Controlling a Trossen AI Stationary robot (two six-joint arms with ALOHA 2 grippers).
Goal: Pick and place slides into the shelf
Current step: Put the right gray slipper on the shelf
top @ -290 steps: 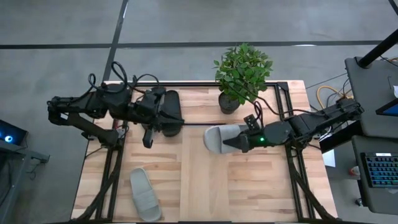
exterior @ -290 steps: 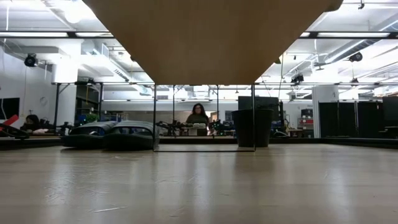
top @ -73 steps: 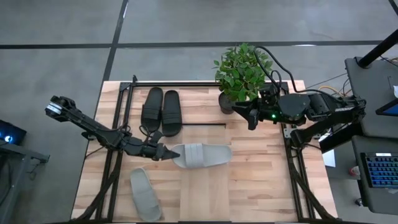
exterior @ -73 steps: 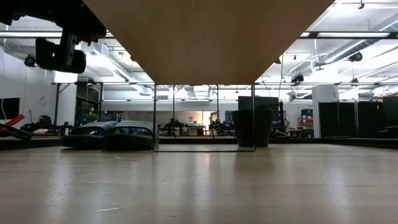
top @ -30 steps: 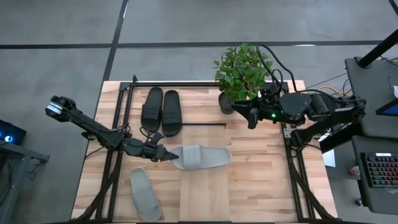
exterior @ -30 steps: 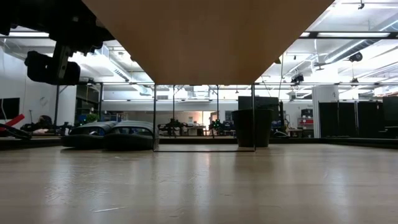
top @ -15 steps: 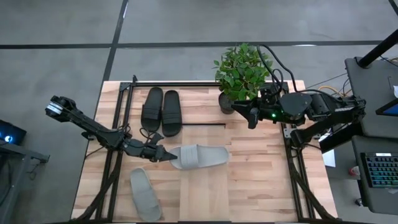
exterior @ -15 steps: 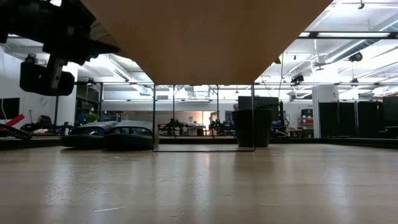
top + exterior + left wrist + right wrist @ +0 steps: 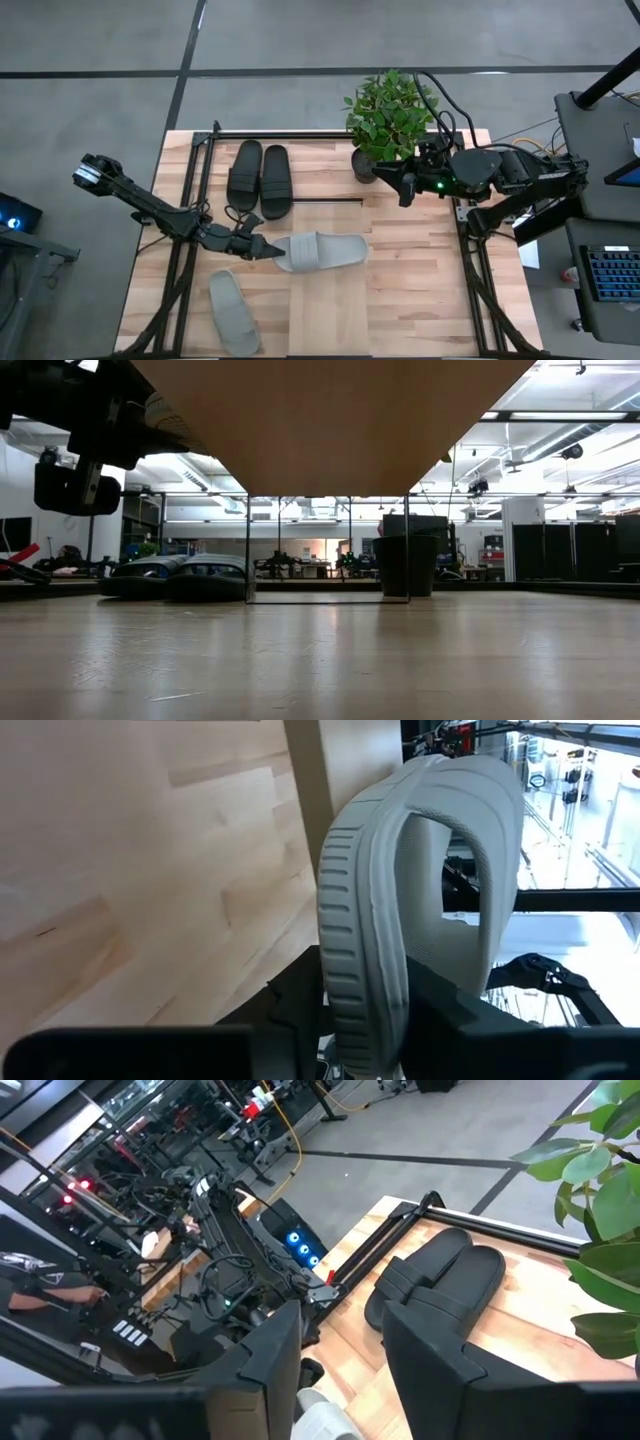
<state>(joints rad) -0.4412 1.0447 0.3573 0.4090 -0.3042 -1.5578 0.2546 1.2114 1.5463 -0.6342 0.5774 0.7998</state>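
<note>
One pale grey slide (image 9: 320, 250) lies level across the pale wood shelf (image 9: 330, 310), strap up. Its left end juts past the shelf's left edge, and my left gripper (image 9: 265, 248) is shut on that end, coming from the table's left. A second grey slide (image 9: 232, 325) lies sole-down on the table near the front left. The black pair (image 9: 260, 178) sits side by side at the far left. My right gripper (image 9: 402, 190) hangs open and raised beside the plant pot, with nothing between its fingers (image 9: 275, 1370). My left gripper pinches the grey slide's end nearest the strap (image 9: 365, 1030). One finger (image 9: 290, 1000) is under the ridged sole and the other (image 9: 470, 1030) is on the footbed. The fingers come nearly level from the table's left, along the slide. Whether the sole rests on the shelf I cannot tell.
A potted plant (image 9: 388, 115) stands at the far edge, right of centre. Black frame rails (image 9: 190, 270) run along both table sides. From table height the shelf's underside (image 9: 330, 420) spans overhead on thin black bars, with the black slides (image 9: 180, 577) behind.
My left arm has sunk a long way, and it now holds the grey slide, level across the shelf. My right arm has risen and moved aside.
</note>
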